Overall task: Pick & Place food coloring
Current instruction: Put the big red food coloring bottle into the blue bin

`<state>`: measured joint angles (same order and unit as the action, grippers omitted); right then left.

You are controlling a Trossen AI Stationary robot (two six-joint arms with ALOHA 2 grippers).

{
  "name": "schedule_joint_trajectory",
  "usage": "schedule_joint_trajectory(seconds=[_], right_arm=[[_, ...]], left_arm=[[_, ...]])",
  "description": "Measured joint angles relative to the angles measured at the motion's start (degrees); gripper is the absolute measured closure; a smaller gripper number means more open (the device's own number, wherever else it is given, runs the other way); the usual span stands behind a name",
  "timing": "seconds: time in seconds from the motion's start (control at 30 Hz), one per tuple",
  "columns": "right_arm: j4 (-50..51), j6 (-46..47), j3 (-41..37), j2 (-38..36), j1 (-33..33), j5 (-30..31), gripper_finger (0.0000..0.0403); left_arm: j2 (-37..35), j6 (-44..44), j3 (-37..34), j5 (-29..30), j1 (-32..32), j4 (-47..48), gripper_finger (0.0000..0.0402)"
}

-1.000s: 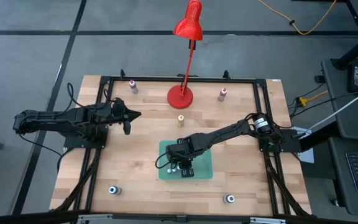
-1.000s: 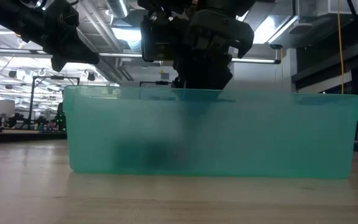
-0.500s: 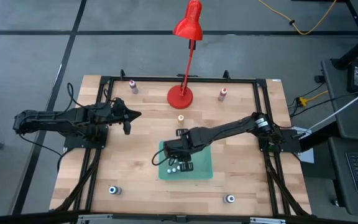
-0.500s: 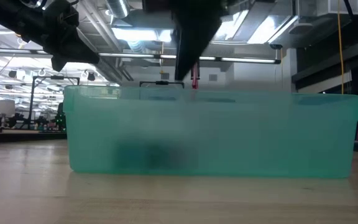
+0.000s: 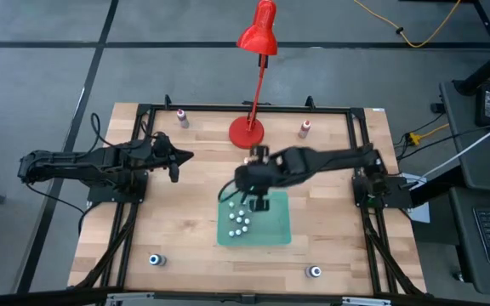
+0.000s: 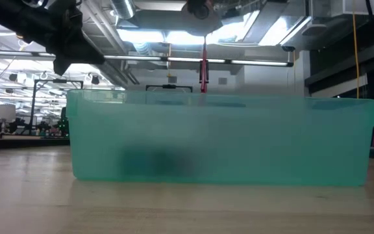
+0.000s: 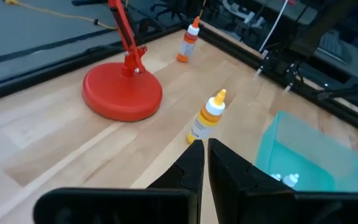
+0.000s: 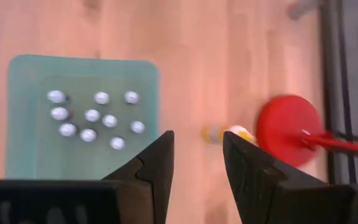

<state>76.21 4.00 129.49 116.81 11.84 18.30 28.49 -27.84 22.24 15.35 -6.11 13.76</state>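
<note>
The food coloring shows as several tiny white-capped bottles (image 8: 92, 117) standing on their bases inside the green tray (image 8: 23, 155); the high view shows the bottles (image 5: 239, 223) in the tray (image 5: 272, 228) too. A yellow-orange bottle (image 7: 207, 118) stands upright on the wood between the tray and the lamp base. My right gripper (image 8: 197, 146) is open and empty, high above the tray's far edge (image 5: 253, 191). My left gripper (image 7: 202, 149) is shut and empty, held off the table at the left (image 5: 175, 161).
The red lamp's base (image 5: 247, 132) stands at the far middle of the table. Single bottles stand near the far edge (image 5: 181, 117) (image 5: 304, 128) and near the near edge (image 5: 154, 259) (image 5: 315, 272). In the low view the tray's wall (image 6: 219, 140) fills most of the width.
My right gripper has risen out of the tray and moved toward the table's far edge and the lamp base. The white-capped bottles it stood over now show uncovered in the tray.
</note>
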Motion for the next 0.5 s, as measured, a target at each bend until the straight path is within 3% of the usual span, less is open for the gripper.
schedule_joint_trajectory(seconds=[0.2,0.5], right_arm=[[-4.56,-2.04,-11.33,-11.09,-4.48,0.16,0.0263],[-33.54,-8.87,-46.07,-34.52,-11.91,-4.95,0.0263]], left_arm=[[0.02,0.55,0.08,1.15,-0.29,-2.39,0.0384],[5.94,4.26,9.38,5.03,-8.95,9.51,0.0365]])
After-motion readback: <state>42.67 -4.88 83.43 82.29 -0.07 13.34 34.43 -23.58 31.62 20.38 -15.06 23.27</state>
